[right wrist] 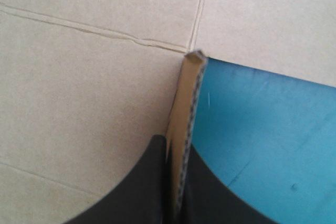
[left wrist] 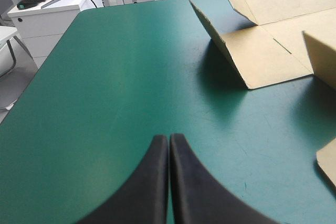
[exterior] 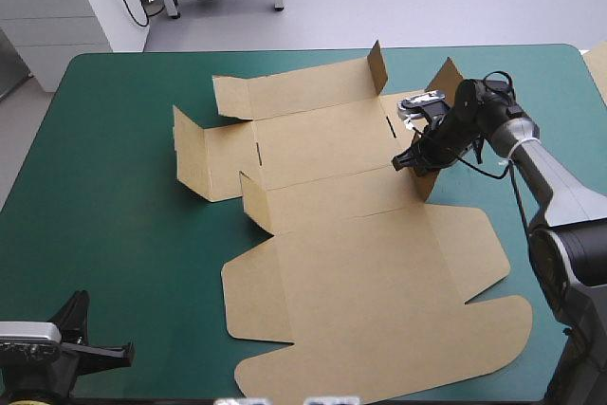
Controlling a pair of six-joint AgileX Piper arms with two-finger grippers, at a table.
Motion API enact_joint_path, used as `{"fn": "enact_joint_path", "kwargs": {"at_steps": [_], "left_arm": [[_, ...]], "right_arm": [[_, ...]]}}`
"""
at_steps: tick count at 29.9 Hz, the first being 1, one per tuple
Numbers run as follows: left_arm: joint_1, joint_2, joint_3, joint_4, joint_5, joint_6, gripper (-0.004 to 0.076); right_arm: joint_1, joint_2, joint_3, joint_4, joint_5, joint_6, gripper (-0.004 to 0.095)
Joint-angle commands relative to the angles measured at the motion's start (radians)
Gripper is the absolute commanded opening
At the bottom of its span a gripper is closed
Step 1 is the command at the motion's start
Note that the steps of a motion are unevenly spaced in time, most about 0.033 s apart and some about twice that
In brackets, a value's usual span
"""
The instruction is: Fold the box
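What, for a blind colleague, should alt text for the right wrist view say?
The right gripper is shut on a raised wall of the brown box, seen edge-on. Flat board lies on one side, teal-green cover on the other.

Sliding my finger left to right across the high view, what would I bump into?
Black-finned left gripper, shut → raised left wall of the brown board box → black-finned right gripper, pinching the box's right wall.

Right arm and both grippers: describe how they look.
The right arm has silver-grey links with black joints and a black wrist section. The right gripper and the left gripper each carry two broad black fingers shaped like curved fins.
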State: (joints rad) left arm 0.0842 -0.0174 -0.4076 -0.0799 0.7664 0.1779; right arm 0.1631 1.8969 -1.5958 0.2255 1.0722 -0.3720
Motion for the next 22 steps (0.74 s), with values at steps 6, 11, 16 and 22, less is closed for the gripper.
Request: {"fn": "enact_joint_path", "kwargs": {"at_steps": [6,11,16,22], "left_arm": [[-0.008,-0.001,-0.021,-0.016,-0.075,-0.001,-0.0008],[-0.008,-0.001,-0.021,-0.016,-0.075,-0.001,-0.0008],[-0.008,-0.001,-0.021,-0.016,-0.075,-0.001,-0.0008],[-0.008,-0.001,-0.021,-0.016,-0.075,-0.001,-0.0008]], "right_arm": [[0.061,0.023,-0.182,0.121,0.106,-0.453,-0.0021],[0.166,0.081,-0.296,-0.028,0.086,-0.521,-0.0021],[0.242,0.142,-0.392,-0.060,0.018,-0.611,-0.0021],[0.307,0.169,-0.444,-0.058,-0.065,-0.712,-0.0021]]}}
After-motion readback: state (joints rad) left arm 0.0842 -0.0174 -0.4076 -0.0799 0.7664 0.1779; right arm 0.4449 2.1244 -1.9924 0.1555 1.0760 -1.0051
